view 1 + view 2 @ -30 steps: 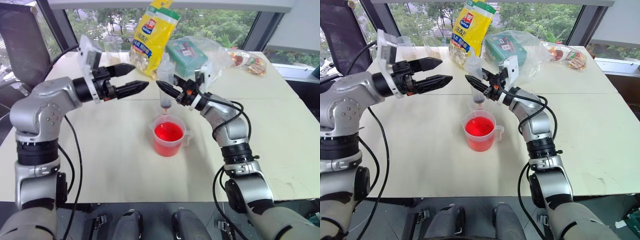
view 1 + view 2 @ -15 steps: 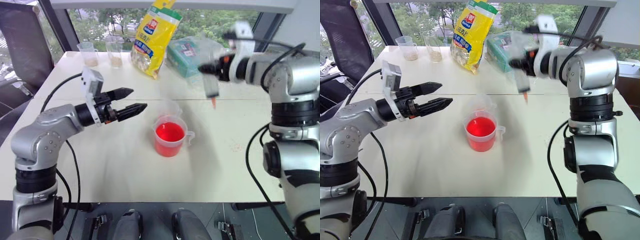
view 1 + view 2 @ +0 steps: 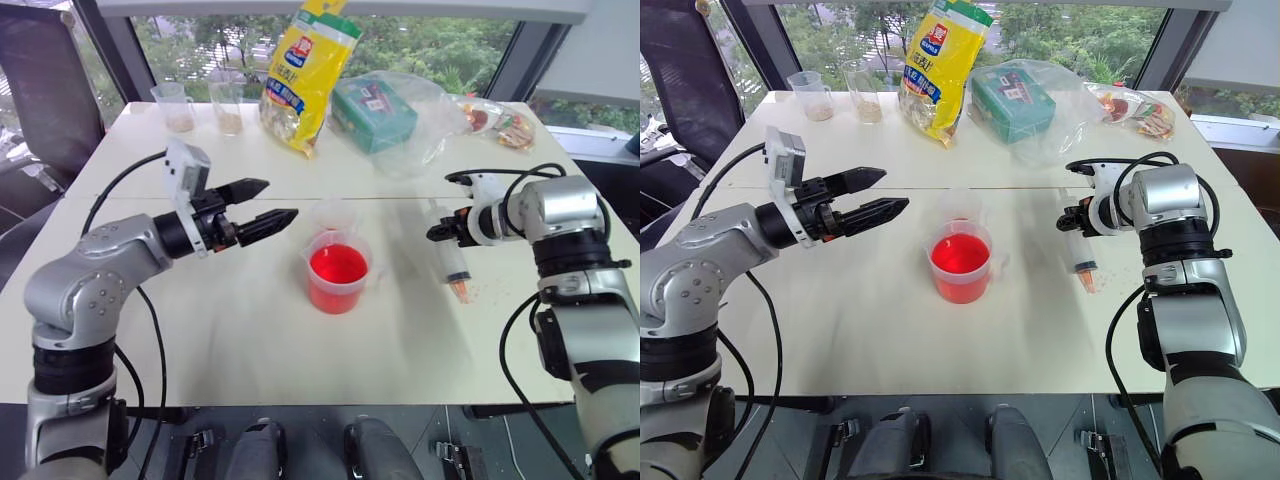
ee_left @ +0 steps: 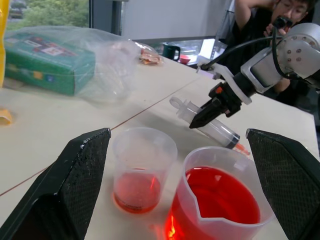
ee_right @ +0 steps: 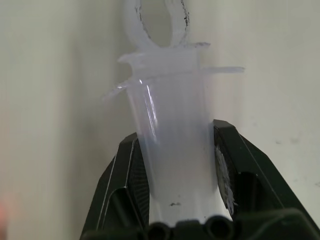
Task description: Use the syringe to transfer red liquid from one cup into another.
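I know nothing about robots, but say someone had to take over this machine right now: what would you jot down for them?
Left end effector: open, holding nothing, held above the table beside the cups.
Right end effector: shut on the syringe, out to the right of the cups, orange tip at or just above the table.
Handled beaker: mid-table, holding red liquid.
Small cup: just behind the beaker, a shallow layer of red in its bottom.
Done: some red looks transferred already.
Left: probably release the syringe on the table, or go back for another draw if more is wanted.
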